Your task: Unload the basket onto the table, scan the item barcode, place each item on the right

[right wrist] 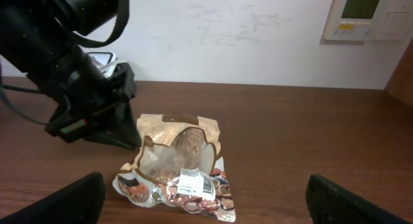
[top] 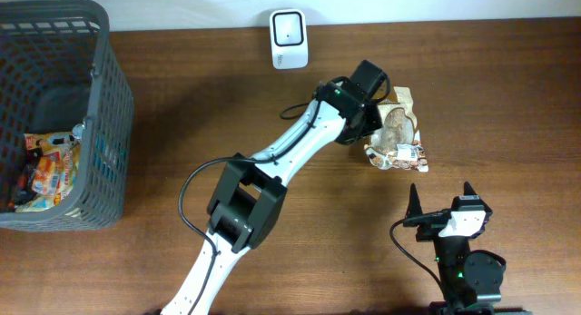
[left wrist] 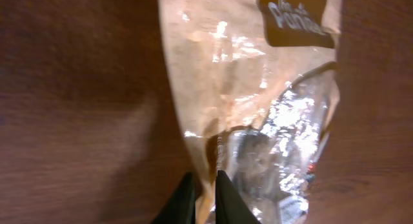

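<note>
The item is a tan and clear snack bag lying flat on the wooden table, its white barcode label facing up at the near end. My left gripper is at the bag's left edge; in the left wrist view its black fingers stand nearly together with the edge of the bag pinched between them. The white scanner stands at the table's far edge. My right gripper is wide open near the front edge, with the bag lying ahead of its fingers.
A dark grey mesh basket holding several snack packets stands at the far left. The left arm reaches across the middle of the table to the bag. A white wall panel hangs behind the table.
</note>
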You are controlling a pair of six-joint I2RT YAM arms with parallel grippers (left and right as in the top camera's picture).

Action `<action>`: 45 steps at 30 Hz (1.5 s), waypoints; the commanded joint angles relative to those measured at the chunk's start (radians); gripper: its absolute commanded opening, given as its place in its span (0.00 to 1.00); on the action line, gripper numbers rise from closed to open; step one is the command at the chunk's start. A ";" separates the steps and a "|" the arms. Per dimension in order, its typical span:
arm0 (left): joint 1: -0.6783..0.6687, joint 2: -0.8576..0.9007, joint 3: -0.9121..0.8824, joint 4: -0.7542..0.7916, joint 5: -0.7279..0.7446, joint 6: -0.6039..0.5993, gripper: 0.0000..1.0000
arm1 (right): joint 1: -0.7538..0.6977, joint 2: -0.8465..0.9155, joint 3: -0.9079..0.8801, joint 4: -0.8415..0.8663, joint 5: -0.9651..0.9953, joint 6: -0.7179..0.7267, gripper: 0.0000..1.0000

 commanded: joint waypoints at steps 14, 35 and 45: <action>0.245 -0.001 0.827 -0.718 -0.031 0.478 0.29 | -0.006 -0.006 -0.008 -0.003 0.008 0.004 0.98; 0.406 -0.259 0.417 -0.696 0.332 0.810 1.00 | -0.006 -0.006 -0.008 -0.003 0.008 0.004 0.98; 0.161 -0.257 -0.258 0.129 0.279 0.476 0.99 | -0.006 -0.006 -0.008 -0.003 0.008 0.004 0.98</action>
